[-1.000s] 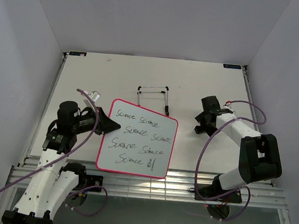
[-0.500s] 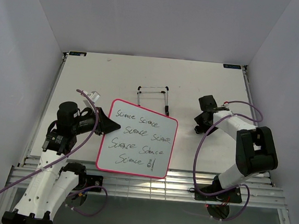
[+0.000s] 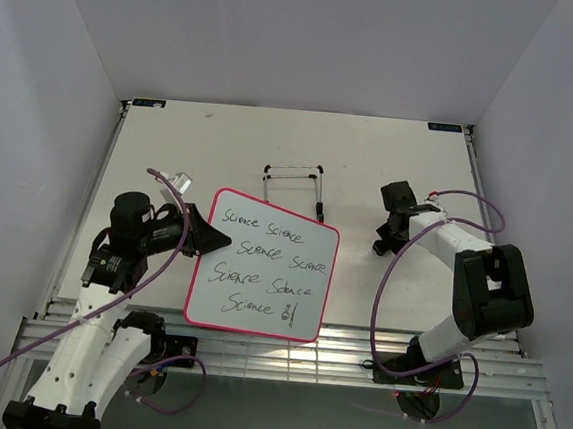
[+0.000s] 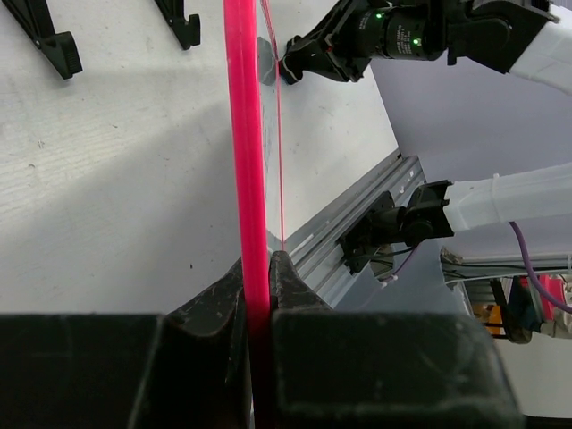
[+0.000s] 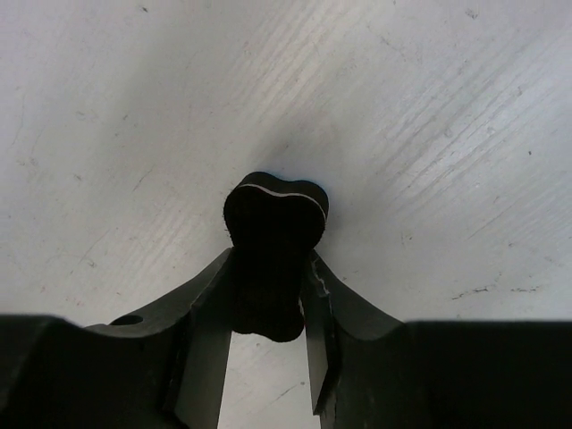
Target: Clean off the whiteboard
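**A:** Where is the whiteboard (image 3: 264, 265)?

**B:** Take the wire stand (image 3: 293, 172) as the marker. The board sits just on the near side of it, toward the arm bases. Its far right corner is close to the stand's right leg. The pink-red frame is turned a little, so that no side runs square to the stand.

**A:** Has it been wiped?

**B:** No. Lines of black handwritten "Science" cover the white face from top to bottom.

**A:** What is the left gripper (image 3: 219, 239) doing?

**B:** It is left of the stand and nearer than it, at the board's left edge. In the left wrist view the jaws are clenched on the pink frame (image 4: 243, 134), which runs edge-on straight up between them. I cannot tell whether the board's other side rests on the surface (image 3: 202, 147).

**A:** And the right gripper (image 3: 382, 243)?

**B:** It is to the right of the stand and slightly nearer, well apart from the board. In the right wrist view its jaws press both sides of a small black bone-shaped eraser (image 5: 274, 223). They hold it at its narrow waist, and its rounded end points down at the pale, scratched surface.

**A:** Does the eraser touch the surface?

**B:** It is very close, with a dark shadow right around it, but I cannot tell for sure.
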Controlling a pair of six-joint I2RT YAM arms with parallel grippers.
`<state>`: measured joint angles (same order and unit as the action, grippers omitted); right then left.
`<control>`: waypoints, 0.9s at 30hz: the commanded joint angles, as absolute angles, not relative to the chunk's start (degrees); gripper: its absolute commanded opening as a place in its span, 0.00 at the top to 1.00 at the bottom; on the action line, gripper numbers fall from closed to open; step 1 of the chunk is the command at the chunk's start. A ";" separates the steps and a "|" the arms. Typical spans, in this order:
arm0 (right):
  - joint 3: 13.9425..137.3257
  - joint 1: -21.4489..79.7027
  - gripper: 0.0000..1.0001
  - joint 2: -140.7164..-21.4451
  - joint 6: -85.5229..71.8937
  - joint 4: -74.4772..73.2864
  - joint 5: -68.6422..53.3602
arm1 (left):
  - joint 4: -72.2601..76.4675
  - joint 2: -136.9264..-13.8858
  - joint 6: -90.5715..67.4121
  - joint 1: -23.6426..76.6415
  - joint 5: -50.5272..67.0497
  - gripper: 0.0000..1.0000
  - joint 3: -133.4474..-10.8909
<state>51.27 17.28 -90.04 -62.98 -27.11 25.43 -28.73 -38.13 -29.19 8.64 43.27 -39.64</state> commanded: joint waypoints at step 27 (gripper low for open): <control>47.10 39.97 0.80 -59.58 -32.52 3.51 -7.74 | -2.20 -52.56 -48.17 11.07 39.20 1.00 -38.33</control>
